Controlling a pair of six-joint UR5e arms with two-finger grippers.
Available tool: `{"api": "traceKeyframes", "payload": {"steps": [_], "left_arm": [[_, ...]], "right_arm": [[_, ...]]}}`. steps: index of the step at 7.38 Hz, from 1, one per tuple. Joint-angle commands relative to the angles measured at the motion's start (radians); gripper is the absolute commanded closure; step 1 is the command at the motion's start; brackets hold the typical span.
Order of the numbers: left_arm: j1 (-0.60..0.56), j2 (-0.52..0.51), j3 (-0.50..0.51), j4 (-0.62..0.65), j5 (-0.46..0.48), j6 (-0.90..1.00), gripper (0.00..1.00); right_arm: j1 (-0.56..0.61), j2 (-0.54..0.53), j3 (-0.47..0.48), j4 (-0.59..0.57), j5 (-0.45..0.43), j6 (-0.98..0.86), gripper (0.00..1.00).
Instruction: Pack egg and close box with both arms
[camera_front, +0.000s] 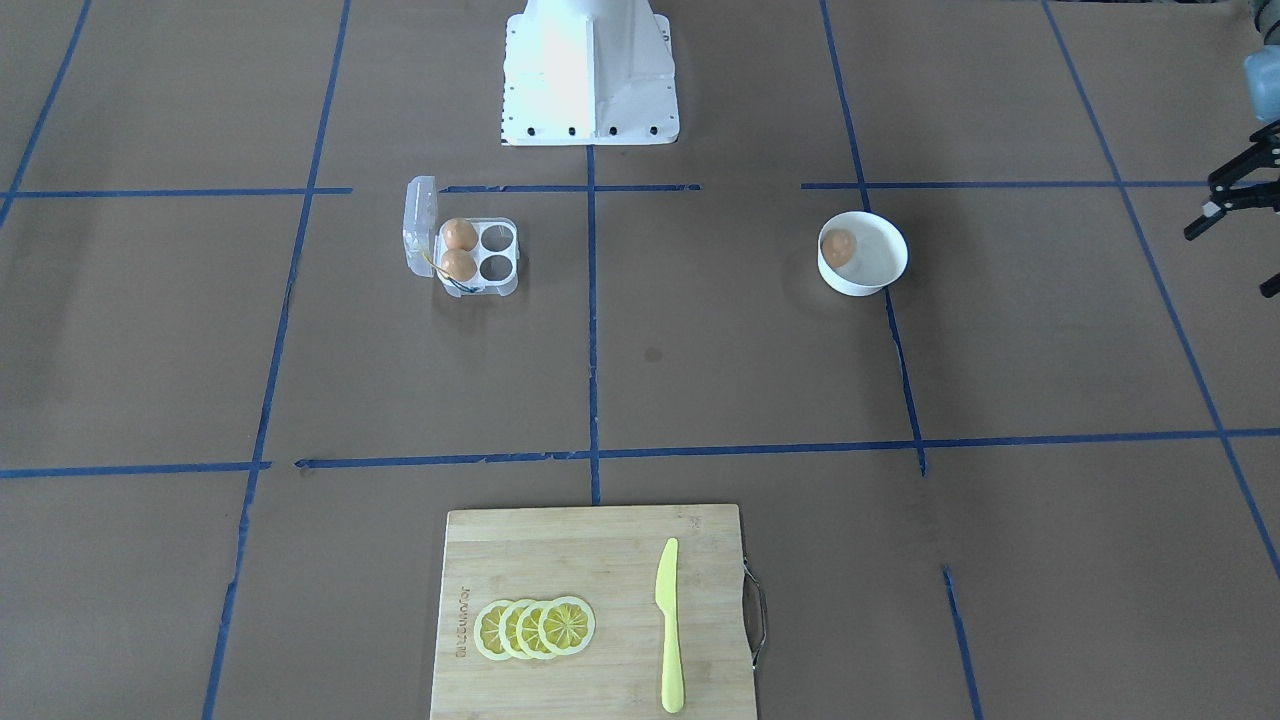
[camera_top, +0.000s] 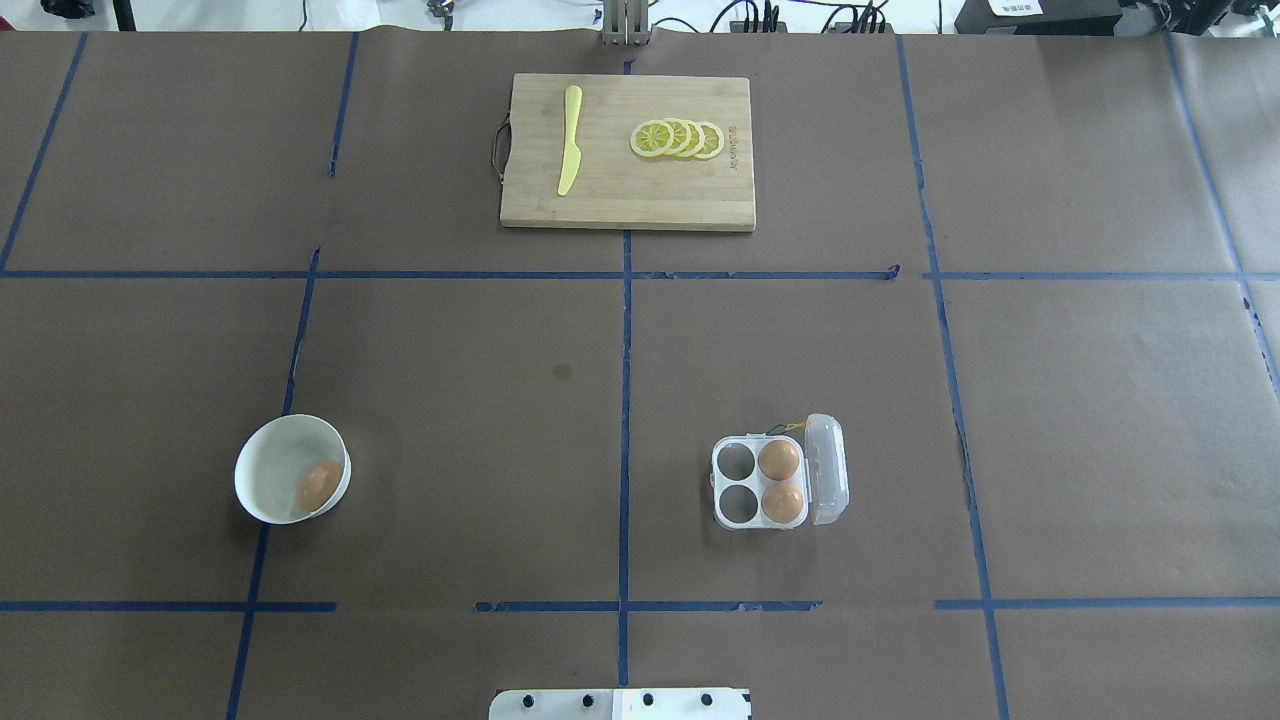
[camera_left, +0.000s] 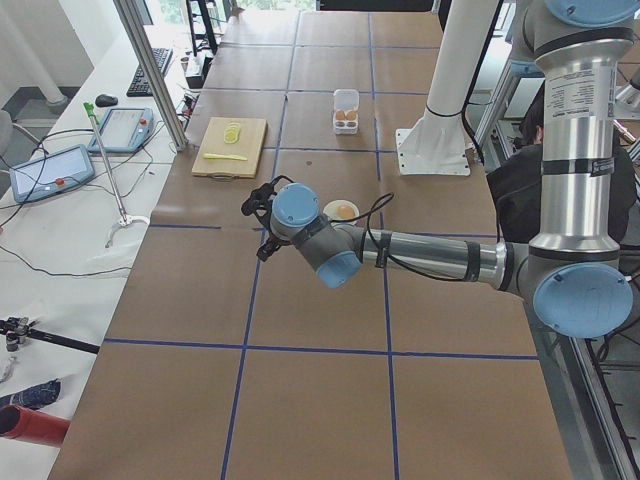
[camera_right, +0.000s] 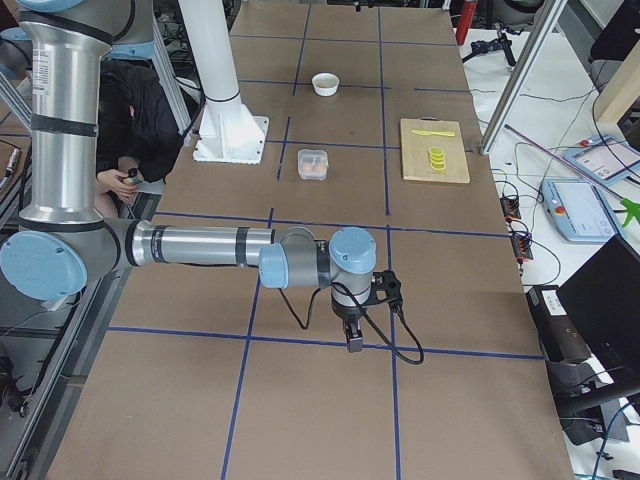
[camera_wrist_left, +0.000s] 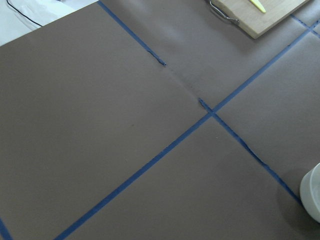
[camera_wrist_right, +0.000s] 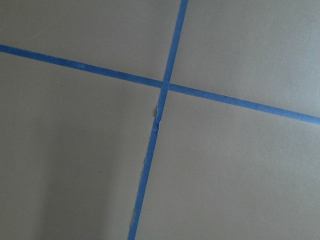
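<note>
One egg (camera_top: 319, 485) lies in the white bowl (camera_top: 250, 478) on the desk (camera_top: 450, 400), well apart from my left pincer (camera_left: 255, 222) and right pincer (camera_right: 353, 338). Jaw opening of either: wide. The box (camera_top: 737, 483) stands open.

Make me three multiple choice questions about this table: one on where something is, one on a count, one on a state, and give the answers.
1. Where is the loose egg?
A in the white bowl
B on a plate
C in a cup

2. How many eggs sit in the box?
A one
B two
C four

3. The box's lid is:
A shut
B open
C missing

Answers:
1 A, the egg lies inside the bowl.
2 B, two cells are filled and two are empty.
3 B, the lid is folded back beside the tray.
</note>
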Motion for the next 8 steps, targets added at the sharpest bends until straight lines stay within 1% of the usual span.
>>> {"api": "traceKeyframes", "payload": {"steps": [1,3,4,5,6,8], "left_arm": [[0.222,0.032,-0.127,-0.001,0.239,-0.296,0.0],[0.456,0.033,-0.189,0.001,0.433,-0.506,0.03],[0.538,0.033,-0.203,0.001,0.482,-0.545,0.11],[0.6,0.033,-0.206,0.001,0.495,-0.556,0.14],[0.649,0.033,-0.204,0.001,0.533,-0.57,0.14],[0.738,0.032,-0.194,0.001,0.574,-0.655,0.22]], "right_arm": [[0.001,-0.005,0.0,0.0,0.003,0.001,0.0],[0.001,-0.008,0.0,0.0,0.003,0.003,0.0],[0.001,-0.009,0.0,0.0,0.003,0.003,0.0],[0.001,-0.011,0.0,0.0,0.003,0.003,0.0],[0.001,-0.011,0.0,0.0,0.003,0.003,0.0],[0.001,-0.011,-0.002,-0.002,0.003,0.001,0.0]]}}
